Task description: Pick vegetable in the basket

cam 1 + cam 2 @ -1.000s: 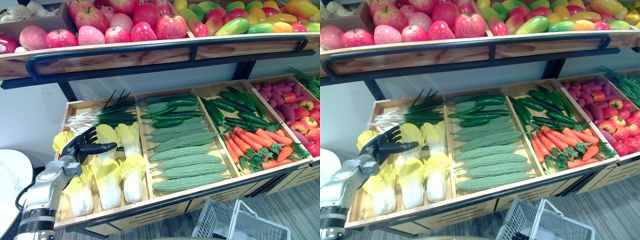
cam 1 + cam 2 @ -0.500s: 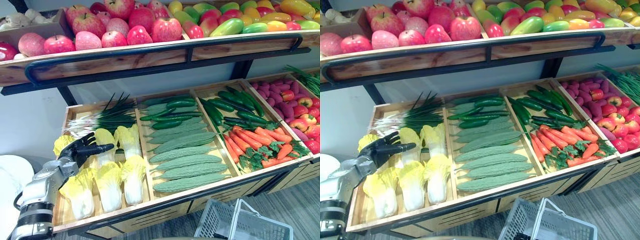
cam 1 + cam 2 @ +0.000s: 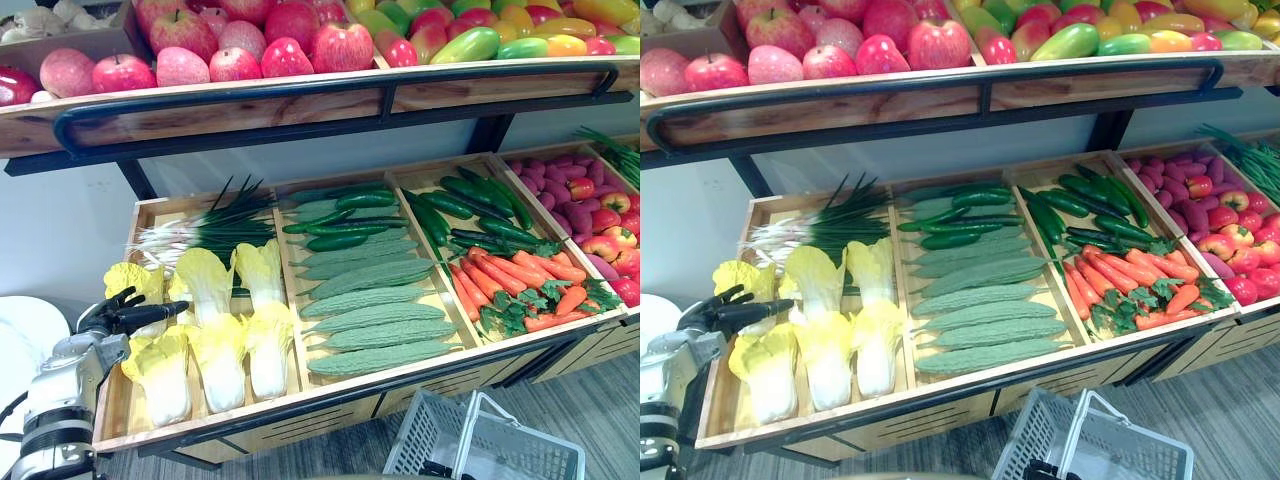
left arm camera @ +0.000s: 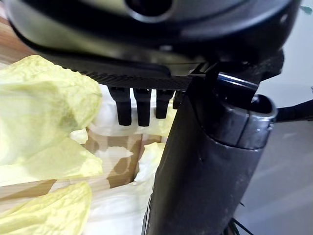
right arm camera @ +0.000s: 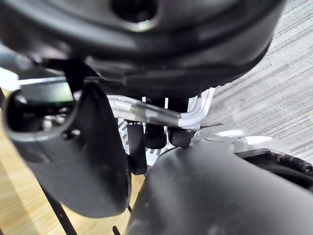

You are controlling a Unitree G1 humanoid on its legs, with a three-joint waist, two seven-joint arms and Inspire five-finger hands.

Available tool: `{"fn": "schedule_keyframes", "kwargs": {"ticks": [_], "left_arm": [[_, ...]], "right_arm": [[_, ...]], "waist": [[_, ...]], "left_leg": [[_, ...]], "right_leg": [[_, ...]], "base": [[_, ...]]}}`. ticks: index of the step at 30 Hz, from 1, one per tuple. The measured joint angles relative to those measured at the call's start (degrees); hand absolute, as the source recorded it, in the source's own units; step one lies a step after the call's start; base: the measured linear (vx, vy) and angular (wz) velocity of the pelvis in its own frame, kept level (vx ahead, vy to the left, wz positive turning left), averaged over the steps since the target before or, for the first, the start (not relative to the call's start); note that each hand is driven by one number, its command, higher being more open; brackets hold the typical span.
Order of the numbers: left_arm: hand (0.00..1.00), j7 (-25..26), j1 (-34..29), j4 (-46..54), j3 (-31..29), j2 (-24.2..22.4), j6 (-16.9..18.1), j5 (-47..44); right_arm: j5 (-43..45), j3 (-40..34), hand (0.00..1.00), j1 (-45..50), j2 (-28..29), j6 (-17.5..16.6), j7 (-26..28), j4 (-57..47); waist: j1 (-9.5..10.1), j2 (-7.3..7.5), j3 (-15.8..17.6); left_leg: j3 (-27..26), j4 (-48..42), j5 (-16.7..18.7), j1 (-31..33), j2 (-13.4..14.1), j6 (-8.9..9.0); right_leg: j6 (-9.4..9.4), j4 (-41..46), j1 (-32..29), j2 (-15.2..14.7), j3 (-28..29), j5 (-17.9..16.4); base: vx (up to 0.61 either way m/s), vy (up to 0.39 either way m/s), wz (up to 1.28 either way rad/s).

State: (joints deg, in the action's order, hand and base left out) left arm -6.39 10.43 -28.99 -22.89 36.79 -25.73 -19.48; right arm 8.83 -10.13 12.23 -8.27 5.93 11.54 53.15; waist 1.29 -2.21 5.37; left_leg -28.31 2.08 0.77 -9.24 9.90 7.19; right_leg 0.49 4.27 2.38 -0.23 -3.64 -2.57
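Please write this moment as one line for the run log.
phase: reach | left hand: open, by the leftmost cabbages | right hand: shut on basket handle | vegetable picked: not yet

Cabbages (image 3: 212, 325) yellow-white; bitter gourds (image 3: 372, 322) green, ridged; carrots (image 3: 520, 275) orange, green-topped; apples (image 3: 205, 55) red; basket (image 3: 445, 440) pale grey, mesh-patterned.

I count six cabbages (image 3: 220, 350), one scallion bunch (image 3: 200, 232) in their crate, and one basket (image 3: 470, 445). The gourds (image 3: 375, 315), cucumbers (image 3: 475, 195), carrots (image 3: 510, 275) and apples (image 3: 235, 65) overlap too much for me to count.
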Motion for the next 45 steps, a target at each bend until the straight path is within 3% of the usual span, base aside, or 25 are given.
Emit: {"fn": "schedule_keyframes", "kwargs": {"ticks": [8, 19, 30, 31, 34, 38, 45], "left_arm": [[1.00, 1.5, 1.1, 0.0, 0.8, 0.0, 0.7, 0.0], [1.00, 2.1, 6.8, 0.3, 9.3, -1.0, 2.2, 2.1], [1.00, 5.3, 8.5, 0.3, 9.3, -4.3, 4.1, 4.6], [0.00, 5.7, 8.7, 0.3, 9.3, -4.6, 4.1, 5.5], [0.00, 6.4, 9.2, 0.3, 9.2, -4.8, 3.9, 7.5], [0.00, 6.3, 11.5, -1.3, 8.0, -4.5, 0.4, 11.9], [0.00, 5.3, 13.2, -3.5, 8.1, -4.5, -0.5, 12.2]], "right_arm": [[0.2, 0.0, 0.00, -0.2, -0.4, -0.4, 0.7, -1.3], [0.2, 0.8, 0.00, -2.7, -0.5, -0.4, 1.1, -2.6], [0.3, 1.4, 0.00, -4.1, -0.7, -0.5, 1.2, -4.1], [0.3, 1.4, 0.00, -4.4, -0.8, -0.5, 1.2, -4.1], [0.3, 1.4, 0.00, -4.9, -0.8, -0.5, 1.2, -4.1], [0.3, 1.4, 0.00, -5.2, -0.8, -0.5, 1.2, -4.1], [1.4, 1.7, 0.00, -5.4, -0.8, -0.6, 0.9, -4.0]], "waist": [[-0.29, -0.35, 1.8], [-0.32, 0.77, 5.1], [-0.83, 0.64, 8.2], [-0.83, 0.60, 8.4], [-0.80, 0.63, 8.5], [-0.82, 0.68, 8.6], [-1.25, 0.78, 8.8]], "left_leg": [[-0.3, -0.2, -0.1, 0.3, 0.1, 0.08], [-2.1, -3.7, 1.8, 2.8, 0.9, -0.12], [-2.7, -6.9, 3.6, 4.4, 1.7, -0.43], [-2.7, -7.2, 3.6, 4.5, 1.8, -0.46], [-2.8, -7.6, 3.6, 5.8, 1.9, -0.49], [-2.8, -7.7, 3.6, 5.9, 1.9, -0.52], [-2.9, -7.4, 3.5, 5.8, 1.7, -0.50]], "right_leg": [[-0.01, 0.4, -0.7, 0.1, 0.3, 0.0], [-0.10, 2.1, -3.5, 0.2, 2.6, 0.0], [-0.15, 3.0, -4.5, 0.4, 3.7, 0.1], [-0.15, 3.1, -4.7, 0.4, 3.7, 0.1], [-0.22, 3.7, -6.1, 0.4, 3.9, 0.2], [-0.24, 3.9, -6.2, 0.4, 3.9, 0.3], [-0.21, 3.7, -6.2, 0.3, 3.9, 0.3]], "base": [[-0.01, -0.004, -0.01], [-0.01, -0.006, -0.08], [-0.01, -0.002, -0.05], [-0.03, -0.001, -0.04], [-0.01, -0.001, -0.01], [0.00, 0.000, 0.00], [0.00, 0.000, 0.00]]}}
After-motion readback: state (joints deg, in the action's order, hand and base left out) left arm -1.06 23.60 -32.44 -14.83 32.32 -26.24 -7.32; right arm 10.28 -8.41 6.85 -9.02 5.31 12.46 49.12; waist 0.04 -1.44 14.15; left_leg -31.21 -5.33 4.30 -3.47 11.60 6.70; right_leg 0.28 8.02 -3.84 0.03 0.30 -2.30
